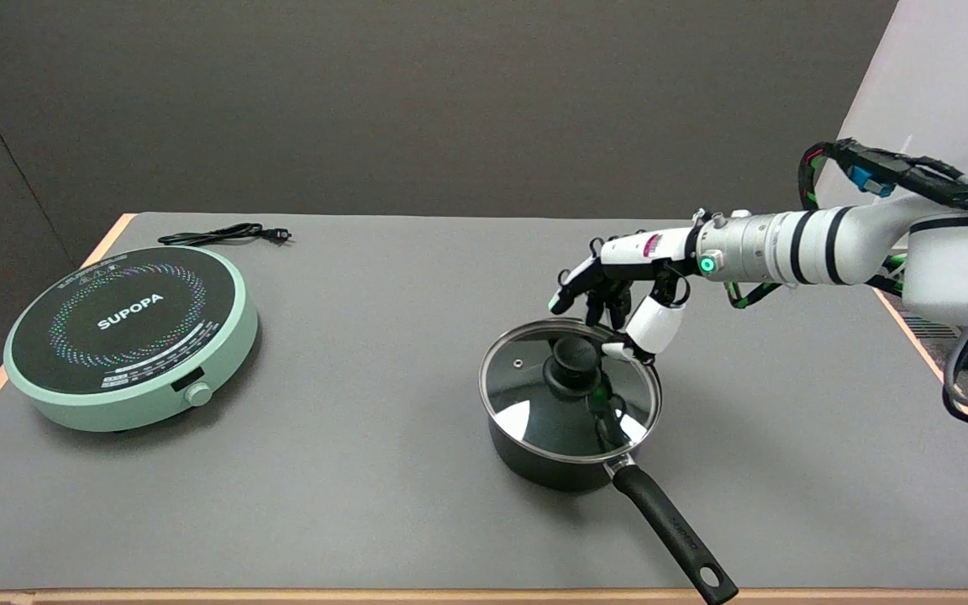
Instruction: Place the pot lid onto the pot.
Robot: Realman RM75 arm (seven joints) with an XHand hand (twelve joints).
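The pot lid (570,393) is laid flat on the pot (547,458) near the tabletop's front edge, so it fits. Nothing is held by the right hand (618,290); fingers spread just above.

The pot lid (534,395) looks like clear glossy glass with a shiny metal rim and a matt black knob. The pot (534,462) is dark and smooth. The table (383,470) top is matt grey, with a wood-like edge. The cooker (127,336) has glossy black top and pale green plastic body.
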